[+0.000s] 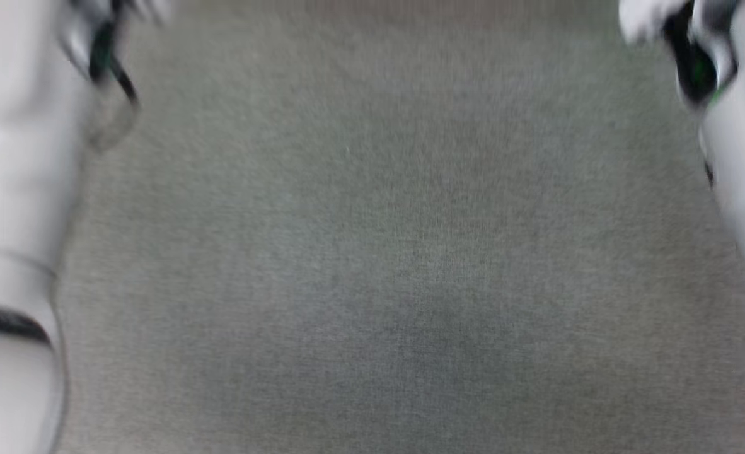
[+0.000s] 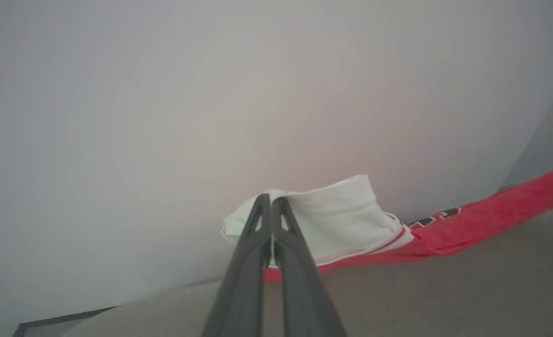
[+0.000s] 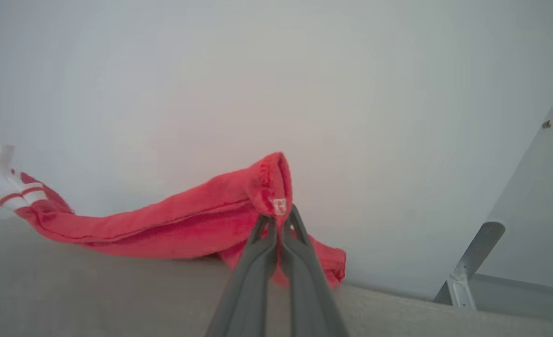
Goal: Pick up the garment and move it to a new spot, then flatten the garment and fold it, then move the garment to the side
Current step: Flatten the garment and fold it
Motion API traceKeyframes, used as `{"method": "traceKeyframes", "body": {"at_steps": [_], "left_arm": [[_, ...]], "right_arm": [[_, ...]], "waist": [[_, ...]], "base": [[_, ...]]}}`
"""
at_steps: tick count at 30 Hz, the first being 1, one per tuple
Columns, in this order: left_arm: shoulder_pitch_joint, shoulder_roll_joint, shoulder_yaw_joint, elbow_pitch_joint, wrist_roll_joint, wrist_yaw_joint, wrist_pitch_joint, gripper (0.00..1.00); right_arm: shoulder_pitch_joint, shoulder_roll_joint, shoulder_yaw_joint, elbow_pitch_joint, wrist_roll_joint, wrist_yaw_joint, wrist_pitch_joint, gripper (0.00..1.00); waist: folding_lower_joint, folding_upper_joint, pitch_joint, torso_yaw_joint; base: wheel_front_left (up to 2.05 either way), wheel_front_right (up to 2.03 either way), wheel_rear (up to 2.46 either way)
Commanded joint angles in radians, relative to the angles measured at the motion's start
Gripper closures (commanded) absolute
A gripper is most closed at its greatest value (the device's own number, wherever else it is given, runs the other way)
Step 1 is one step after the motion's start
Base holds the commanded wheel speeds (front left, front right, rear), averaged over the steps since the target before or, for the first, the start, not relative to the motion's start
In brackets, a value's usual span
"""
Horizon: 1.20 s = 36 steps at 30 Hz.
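The left pincer is pressed together on the white cuff of the garment, holding it only at the fingertips. The right pincer pinches a red hem just as narrowly, right beside a small white label.

Both grips look shallow, so I judge slipping the main risk. A sharp pull apart, or a quick swing, could draw the cuff or hem out of the tips. A loose fold hangs just below the right pincer's tips and could catch or bunch when the cloth is set down. The stretch between the pincers sags only a little, well above the tabletop. It does not touch now, but dragging there would wrinkle it before flattening.

The garment hangs between the two pincers, well above the tabletop. Its long axis runs from one pincer to the other, across the robot's front. The white end points toward the left pincer and the red hem toward the right.
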Motion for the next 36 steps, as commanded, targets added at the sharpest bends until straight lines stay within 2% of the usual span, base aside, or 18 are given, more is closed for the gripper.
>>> {"method": "traceKeyframes", "body": {"at_steps": [1,3,10,15,20,24,29,33,36], "left_arm": [[0.04,0.003,-0.012,-0.01,-0.011,-0.002,0.01,1.0],[0.122,0.022,-0.05,-0.036,-0.027,-0.001,0.041,1.0],[0.419,0.079,-0.099,-0.168,-0.122,0.001,0.129,1.0],[0.651,0.131,-0.106,-0.336,-0.163,0.065,0.175,1.0],[0.901,0.224,-0.109,-0.616,-0.2,0.189,0.245,1.0],[1.104,0.31,-0.109,-0.876,-0.238,0.322,0.314,1.0],[1.324,0.383,-0.153,-1.158,-0.274,0.475,0.417,1.0],[1.443,0.417,-0.172,-1.31,-0.304,0.587,0.478,1.0],[1.496,0.43,-0.185,-1.389,-0.318,0.643,0.507,1.0]], "right_arm": [[0.04,-0.03,0.024,-0.012,0.023,-0.001,0.014,1.0],[0.136,-0.064,0.076,-0.076,0.122,-0.001,0.057,1.0],[0.517,-0.254,0.226,-0.404,0.386,-0.001,0.189,1.0],[0.772,-0.366,0.248,-0.621,0.474,-0.001,0.247,1.0],[0.981,-0.414,0.214,-0.751,0.487,-0.001,0.275,1.0],[1.127,-0.428,0.166,-0.826,0.498,-0.001,0.309,1.0],[1.285,-0.443,0.103,-0.912,0.502,-0.001,0.359,1.0],[1.395,-0.46,0.061,-0.979,0.513,-0.001,0.399,1.0],[1.457,-0.459,0.013,-1.013,0.511,-0.001,0.415,1.0]], "waist": [[0.0,0.0,-0.168,0.018],[0.0,0.0,-0.22,0.023],[0.0,0.0,-0.359,0.025],[0.0,0.0,-0.41,0.019],[0.0,0.0,-0.43,0.019],[0.0,0.0,-0.432,0.021],[0.0,0.0,-0.421,0.02],[0.0,0.0,-0.406,0.019],[0.0,0.0,-0.394,0.018]], "base": [[0.0,0.0,0.0],[0.0,0.0,0.0],[0.0,0.0,0.0],[0.0,0.0,0.0],[0.0,0.0,0.0],[0.0,0.0,0.0],[0.0,0.0,0.0],[0.0,0.0,0.0],[0.0,0.0,0.0]]}}
